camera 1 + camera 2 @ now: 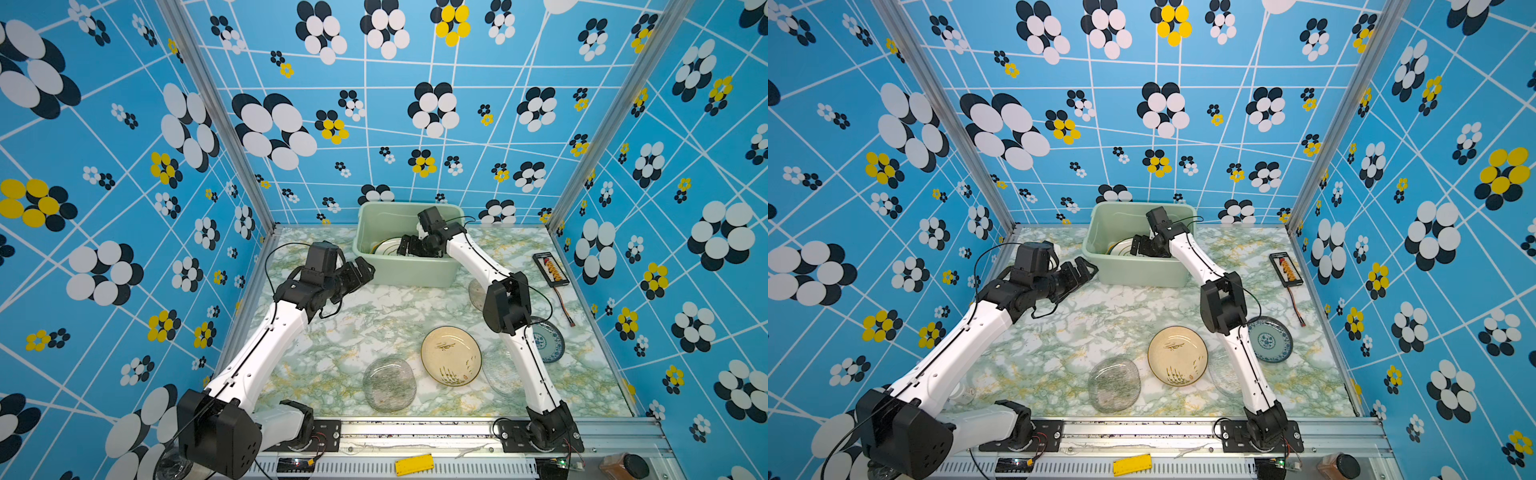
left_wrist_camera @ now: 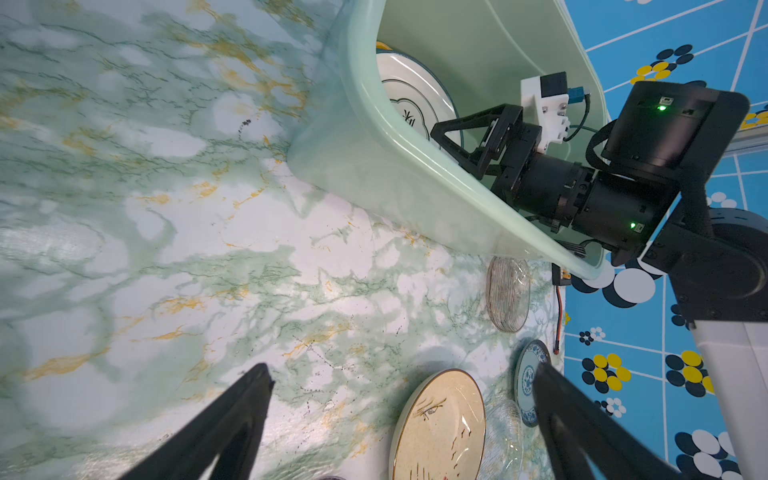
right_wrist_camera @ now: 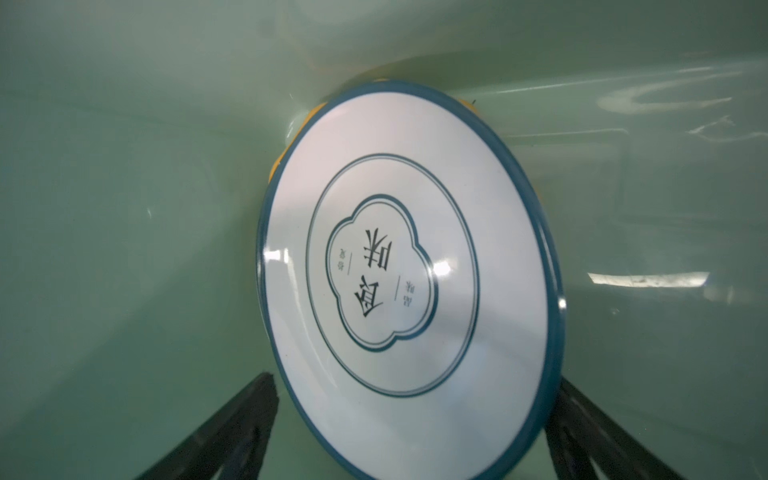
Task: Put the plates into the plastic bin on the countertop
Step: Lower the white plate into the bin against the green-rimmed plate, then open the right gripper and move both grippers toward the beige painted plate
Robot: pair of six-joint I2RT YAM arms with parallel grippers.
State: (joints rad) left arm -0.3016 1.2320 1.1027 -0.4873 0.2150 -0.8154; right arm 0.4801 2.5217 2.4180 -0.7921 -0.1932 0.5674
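The mint-green plastic bin (image 1: 411, 272) (image 1: 1138, 272) (image 2: 361, 124) stands at the back of the countertop (image 1: 374, 320). Inside it my right gripper (image 1: 405, 246) (image 1: 1140, 246) (image 3: 412, 379) is open. Its fingers straddle a white plate with a dark rim (image 3: 399, 270) (image 1: 386, 246), which lies on a yellow plate (image 3: 276, 164). My left gripper (image 1: 361, 270) (image 1: 1086, 270) (image 2: 403, 370) hangs open and empty beside the bin's left front corner. On the countertop lie a beige plate with a grass drawing (image 1: 451, 355) (image 2: 440, 424), a clear glass plate (image 1: 389, 383), a blue-patterned plate (image 1: 548, 338) and a smoky glass plate (image 2: 507, 295).
Another clear glass plate (image 1: 498, 372) lies partly under the right arm. A small black board (image 1: 550, 270) with a red cable sits by the right wall. A yellow block (image 1: 414, 463) and a brown jar (image 1: 625, 465) rest on the front rail.
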